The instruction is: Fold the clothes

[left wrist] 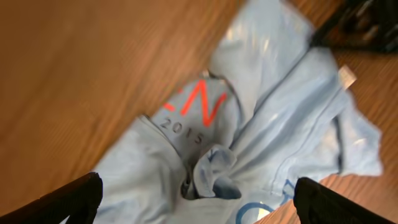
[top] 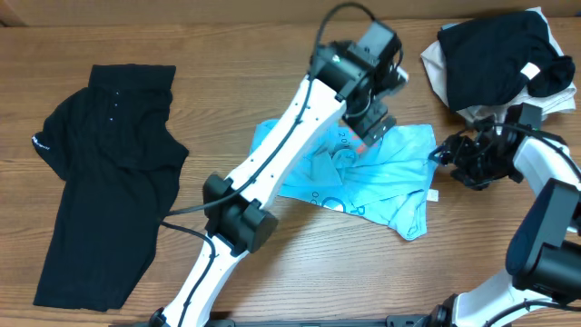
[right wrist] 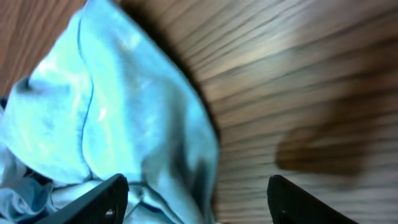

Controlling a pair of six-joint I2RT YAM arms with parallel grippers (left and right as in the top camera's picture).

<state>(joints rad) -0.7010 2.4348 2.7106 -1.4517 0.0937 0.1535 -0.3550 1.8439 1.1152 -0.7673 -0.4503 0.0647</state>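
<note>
The left gripper [top: 370, 132] hovers over the crumpled blue shirt [top: 399, 168], jaws wide apart; the right gripper [top: 443, 153], jaws apart, sits at its right edge.

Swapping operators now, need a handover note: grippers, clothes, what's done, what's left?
Left gripper: open, above the crumpled light blue T-shirt with red and blue lettering, holding nothing.
Right gripper: open at the shirt's right edge.
Shirt lies bunched at centre; black garment flat on the left; black and white clothes pile far right.
Done: no neat fold on the blue shirt.
Left: flatten and fold it.
</note>
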